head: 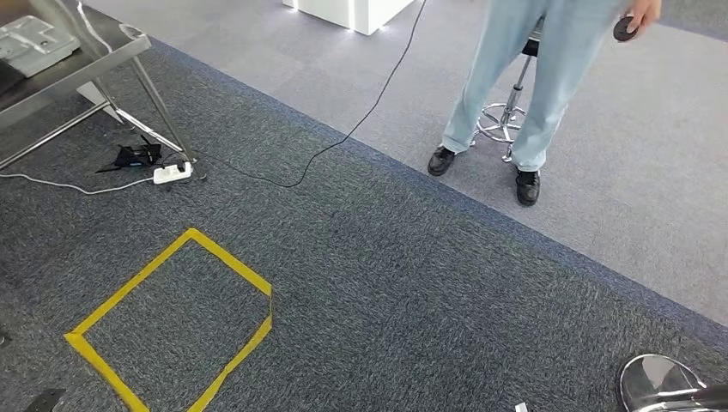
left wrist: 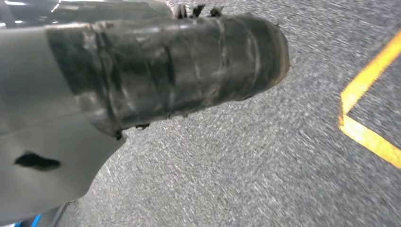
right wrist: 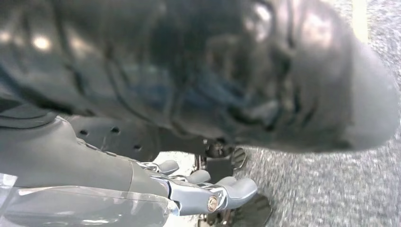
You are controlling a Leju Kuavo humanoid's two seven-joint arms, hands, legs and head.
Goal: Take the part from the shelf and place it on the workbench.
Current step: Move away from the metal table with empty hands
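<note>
Steel table (head: 90,62) w/ flat pale-grey part (head: 31,43); R hand (right wrist: 189,189) empty, fingers (right wrist: 239,187) apart; L hand (left wrist: 165,66) state unclear

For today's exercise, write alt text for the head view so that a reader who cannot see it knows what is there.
Grey carpet seen from above, with a square of yellow tape at lower left. At upper left stands a metal table bearing a grey part; at upper right a person in light trousers stands beside a stool.

A robotics lab floor: grey carpet tiles (head: 412,292) marked with a yellow tape square (head: 172,318). A steel workbench (head: 86,64), power strip (head: 172,173) and trailing cable (head: 360,120) stand nearby.
</note>
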